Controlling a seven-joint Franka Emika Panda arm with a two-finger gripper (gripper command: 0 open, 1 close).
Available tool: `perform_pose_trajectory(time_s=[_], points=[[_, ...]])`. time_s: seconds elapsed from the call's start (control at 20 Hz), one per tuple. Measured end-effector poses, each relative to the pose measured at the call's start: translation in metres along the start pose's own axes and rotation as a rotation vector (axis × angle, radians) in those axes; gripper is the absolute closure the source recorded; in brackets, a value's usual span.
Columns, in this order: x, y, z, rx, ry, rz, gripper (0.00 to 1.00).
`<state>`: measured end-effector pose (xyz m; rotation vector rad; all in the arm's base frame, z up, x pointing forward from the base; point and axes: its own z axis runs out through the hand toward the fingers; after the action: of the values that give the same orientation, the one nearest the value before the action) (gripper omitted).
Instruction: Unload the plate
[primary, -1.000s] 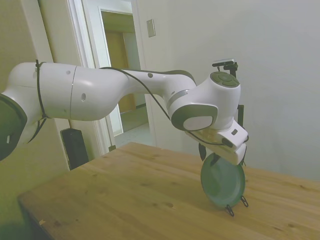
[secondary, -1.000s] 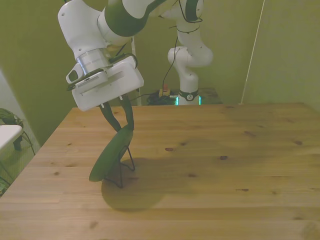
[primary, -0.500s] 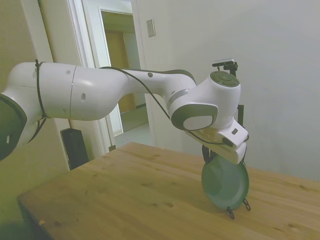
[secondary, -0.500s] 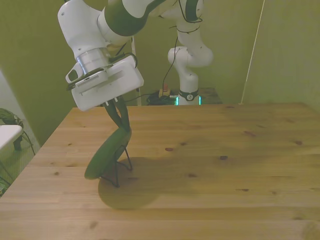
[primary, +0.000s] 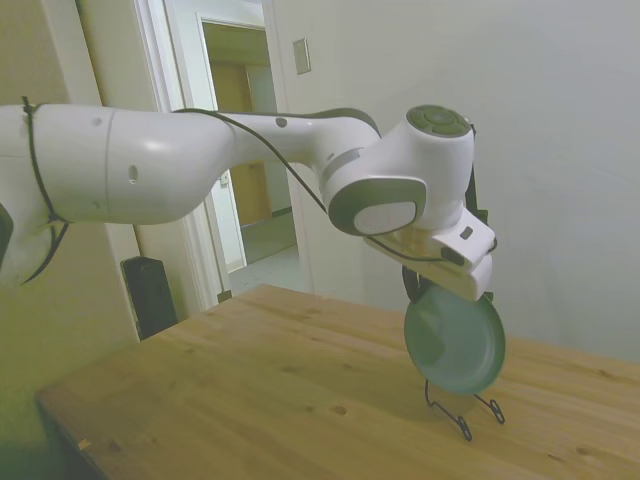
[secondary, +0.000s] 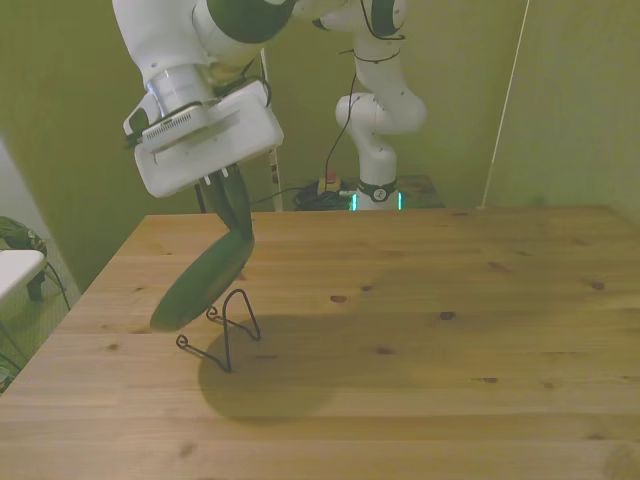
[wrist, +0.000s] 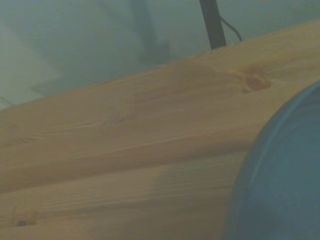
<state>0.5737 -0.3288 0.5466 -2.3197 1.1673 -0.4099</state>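
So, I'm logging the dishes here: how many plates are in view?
1. The plate hangs tilted from the gripper, lifted clear above the wire stand near the front view's left. None other shows.

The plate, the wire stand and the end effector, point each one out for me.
plate (primary: 455, 345), side view, middle of its face.
wire stand (secondary: 228, 330), front view, its upright loop.
end effector (secondary: 232, 205), front view, between fingertips at the plate's rim.

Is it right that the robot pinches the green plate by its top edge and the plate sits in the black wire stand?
Not quite. The gripper does pinch the plate by its top edge, but the plate hangs clear above the wire stand. The front view shows the gap.
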Motion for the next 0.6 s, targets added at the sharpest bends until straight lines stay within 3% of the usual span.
perform_pose_trajectory(time_s=[0.15, 0.35, 0.5, 0.6], points=[[-0.021, -0.015, -0.040, 0.039, 0.033, -0.026, 1.00], [-0.083, -0.037, -0.081, 0.080, 0.028, -0.084, 1.00], [-0.134, -0.054, -0.075, 0.047, -0.014, -0.115, 1.00], [-0.159, -0.064, -0.049, 0.003, -0.046, -0.115, 1.00]])
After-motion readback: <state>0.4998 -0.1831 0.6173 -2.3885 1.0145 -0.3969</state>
